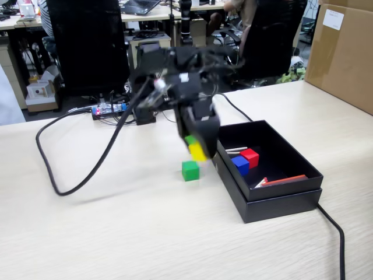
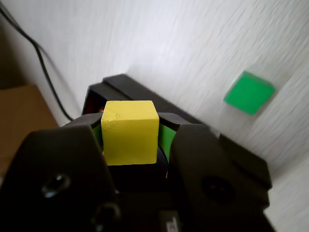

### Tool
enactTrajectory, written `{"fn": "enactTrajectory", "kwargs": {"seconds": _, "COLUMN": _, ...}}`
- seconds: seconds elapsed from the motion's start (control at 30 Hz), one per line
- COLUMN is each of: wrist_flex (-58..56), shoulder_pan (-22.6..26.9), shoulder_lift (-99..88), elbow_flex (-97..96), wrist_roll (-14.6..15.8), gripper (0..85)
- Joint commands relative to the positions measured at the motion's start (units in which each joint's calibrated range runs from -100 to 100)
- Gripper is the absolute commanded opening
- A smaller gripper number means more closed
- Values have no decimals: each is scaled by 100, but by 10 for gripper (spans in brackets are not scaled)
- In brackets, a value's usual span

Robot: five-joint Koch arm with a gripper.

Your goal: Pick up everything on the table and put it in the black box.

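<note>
Yellow cube [image 2: 130,131]: plain, matte, sharp-edged, one face slightly scuffed. Your gripper [image 2: 131,140] is clenched on it, a green-lined pad at each side, above the table [image 1: 87,233] just left of the black box [image 1: 280,195] in the fixed view.

Green cube [image 1: 190,170]: on the tabletop, near the box's left wall, free of the gripper.

Red cube [image 1: 250,157] and blue cube [image 1: 240,165]: inside the box, touching each other.

Thick black cable [image 1: 87,169]: loops over the table.

Poorly seen: your arm is motion-blurred; thin red and white items in the box, possibly pens.
</note>
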Motion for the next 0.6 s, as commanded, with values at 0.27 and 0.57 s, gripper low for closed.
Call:
{"fn": "enactTrajectory", "kwargs": {"seconds": 0.27, "wrist_flex": 8, "shoulder_pan": 855, "shoulder_lift": 66, "elbow_flex": -159, "wrist_roll": 806, "gripper": 48}}
{"fn": "enactTrajectory", "kwargs": {"seconds": 0.57, "wrist_flex": 8, "shoulder_pan": 806, "shoulder_lift": 1098, "elbow_flex": -150, "wrist_roll": 889, "gripper": 52}}
